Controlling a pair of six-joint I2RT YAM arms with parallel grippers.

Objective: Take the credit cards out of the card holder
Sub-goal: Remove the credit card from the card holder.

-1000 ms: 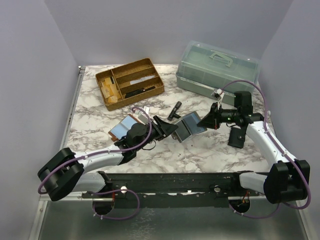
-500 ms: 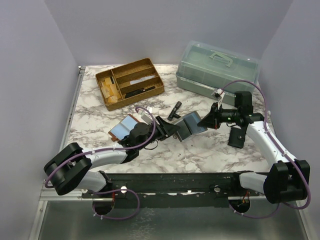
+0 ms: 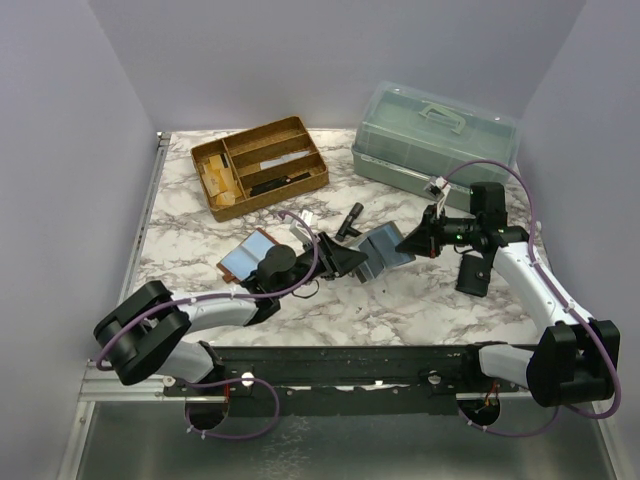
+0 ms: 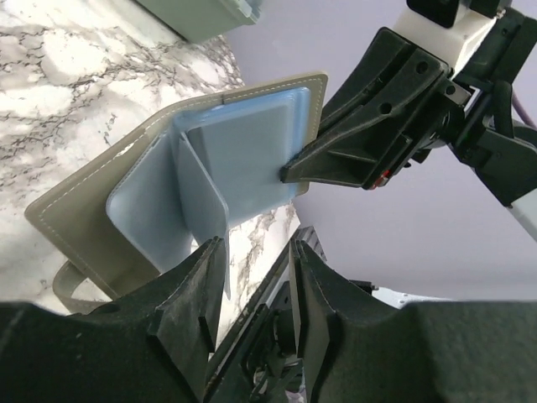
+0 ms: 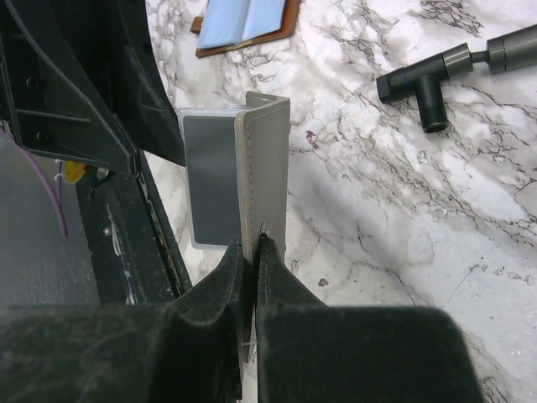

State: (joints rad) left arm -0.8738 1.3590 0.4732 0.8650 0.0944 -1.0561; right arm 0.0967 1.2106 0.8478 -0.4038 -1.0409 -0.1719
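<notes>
The left gripper [image 4: 252,277], jaws half open, straddles the free edge, probably the best hold, of 1 light, stiff, likely slippery credit card [image 4: 204,197] in the card holder [image 5: 264,168], which the closed right gripper [image 5: 250,243] pinches over the counter's [image 3: 400,300] middle.

Top camera overlooks the whole table [image 3: 420,300]; both wrist cameras closely share the card holder [image 4: 92,197].

White arm shells [image 3: 215,315], bulky black joints [image 3: 140,345], looping purple cables [image 3: 481,164], matte black left end effector [image 4: 254,256].
</notes>
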